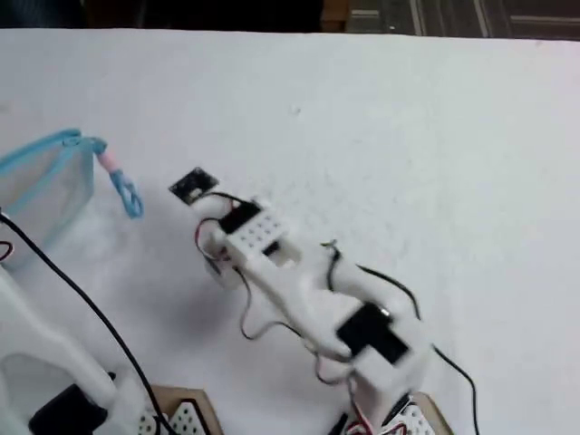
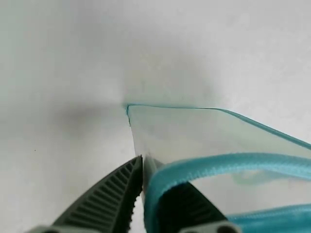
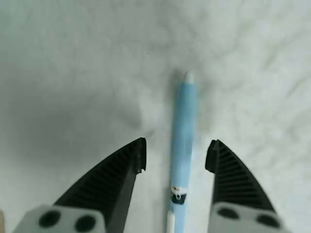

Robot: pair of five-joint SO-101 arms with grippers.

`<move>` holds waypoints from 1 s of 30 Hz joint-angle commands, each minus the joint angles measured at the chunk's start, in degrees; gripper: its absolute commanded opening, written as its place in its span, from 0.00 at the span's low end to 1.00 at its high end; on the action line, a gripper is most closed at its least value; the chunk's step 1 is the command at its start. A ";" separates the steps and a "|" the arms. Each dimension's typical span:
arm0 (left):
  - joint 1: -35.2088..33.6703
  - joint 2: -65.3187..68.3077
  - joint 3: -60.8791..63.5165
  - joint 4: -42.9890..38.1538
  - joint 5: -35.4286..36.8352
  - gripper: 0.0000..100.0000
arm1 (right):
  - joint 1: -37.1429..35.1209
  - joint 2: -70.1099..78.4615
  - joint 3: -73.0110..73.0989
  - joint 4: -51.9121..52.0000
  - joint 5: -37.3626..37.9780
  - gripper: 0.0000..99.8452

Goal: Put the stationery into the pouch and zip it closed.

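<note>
A clear pouch (image 1: 43, 181) with blue trim lies at the table's left edge, and its blue zip pull cord (image 1: 125, 192) trails toward the middle. In the left wrist view my left gripper (image 2: 144, 164) is shut on the pouch (image 2: 204, 131) at its corner, just by the blue zip band (image 2: 223, 162). A light blue pen (image 3: 183, 141) lies flat on the white cloth. My right gripper (image 3: 176, 148) hangs open over it, one finger on each side of the barrel. In the high view the right gripper (image 1: 192, 188) sits just right of the pull cord, and the arm hides the pen.
The table (image 1: 408, 136) is covered in white cloth, with open room to the right and at the back. Black cables (image 1: 82, 299) run from the left arm (image 1: 50, 376) across the front left. Both arm bases stand at the front edge.
</note>
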 commanded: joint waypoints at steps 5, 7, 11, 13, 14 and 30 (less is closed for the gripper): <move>0.04 -1.98 -3.16 -0.35 0.18 0.02 | 3.47 14.46 -10.55 -0.40 -0.70 0.17; 0.04 -1.98 -3.08 -0.35 0.18 0.02 | 3.74 14.73 -10.55 -0.40 -0.70 0.10; 0.04 -1.98 -3.08 -0.35 0.18 0.02 | 3.82 13.93 -10.37 0.04 -0.62 0.04; 0.04 -1.98 -2.99 -0.35 0.18 0.02 | 3.82 12.53 -10.55 1.80 -0.70 0.03; 0.04 -1.98 -2.99 -0.35 0.18 0.02 | 3.82 11.21 -10.73 2.59 -0.70 0.01; 0.22 -4.44 -2.90 -0.44 0.18 0.02 | 4.88 -27.03 6.51 12.44 -2.73 0.02</move>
